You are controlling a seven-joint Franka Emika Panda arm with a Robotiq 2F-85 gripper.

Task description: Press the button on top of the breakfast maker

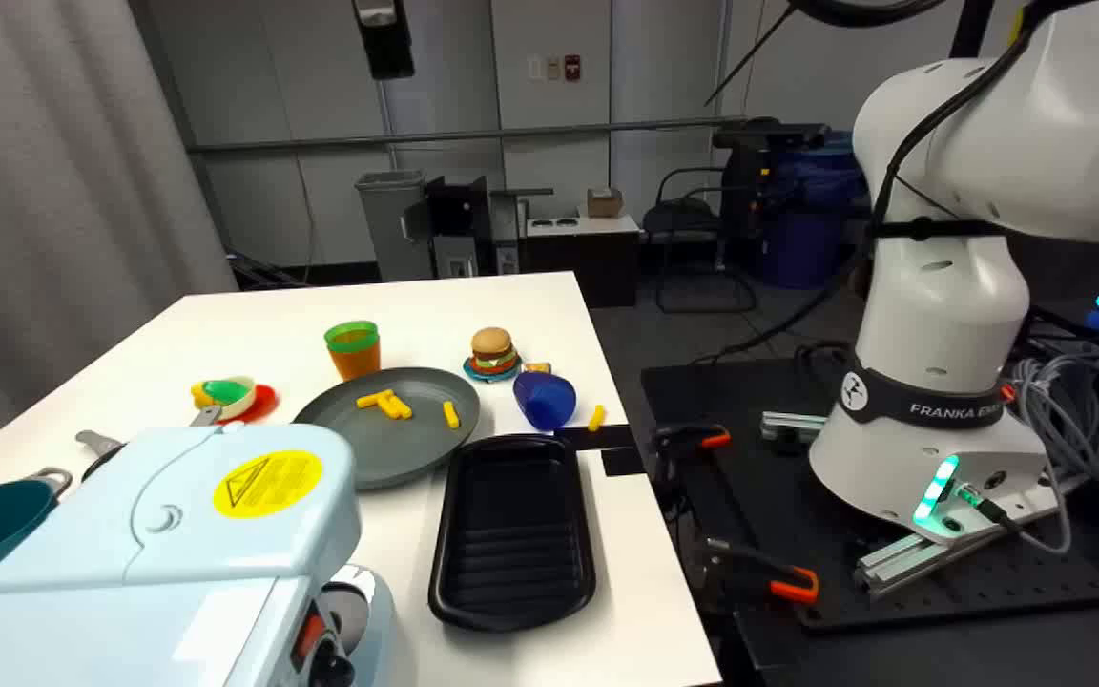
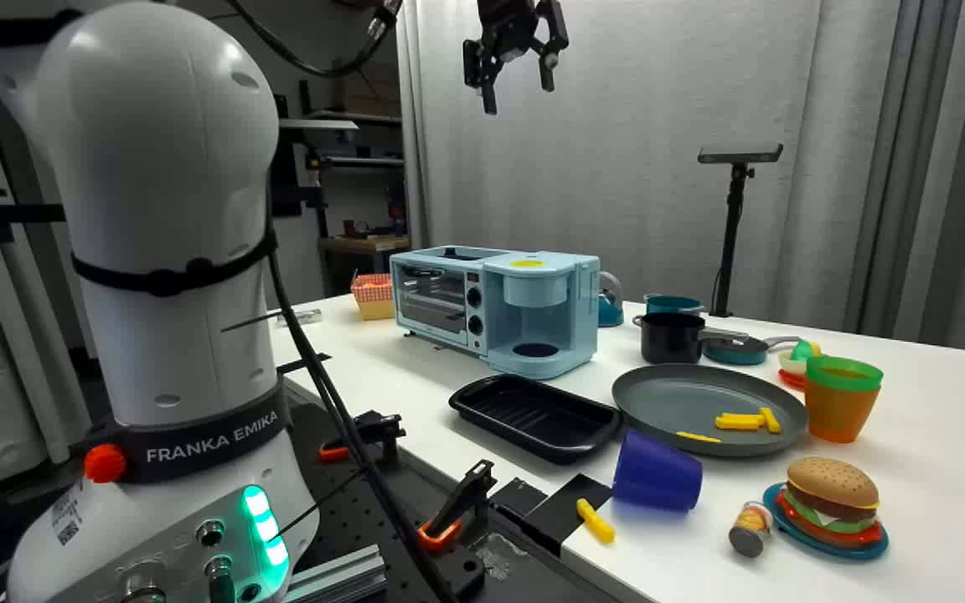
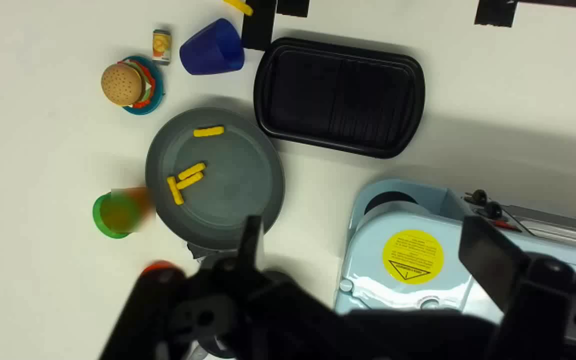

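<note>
Broadly, the scene is filled by a white table (image 2: 943,469), beside whose near left edge, in an exterior view, the robot arm (image 2: 189,360) is mounted. At the table's far left the pale-blue breakfast maker (image 2: 495,314) is placed, its top marked by a yellow label (image 2: 526,263). Nearer, a black ribbed tray (image 2: 533,414) is set, and just right of it a gray plate (image 2: 700,389). High over the table the gripper (image 2: 518,96) is held, its fingers spread wide, and in the wrist view the label is framed between them. At right, an orange cup (image 2: 838,414) with a green rim is stood upright; nearer, a blue cup (image 2: 657,471) is laid on its side. Near right, a burger (image 2: 833,494) is carried by a saucer (image 2: 851,550). Four yellow sticks (image 3: 209,131) are held by the plate.
</note>
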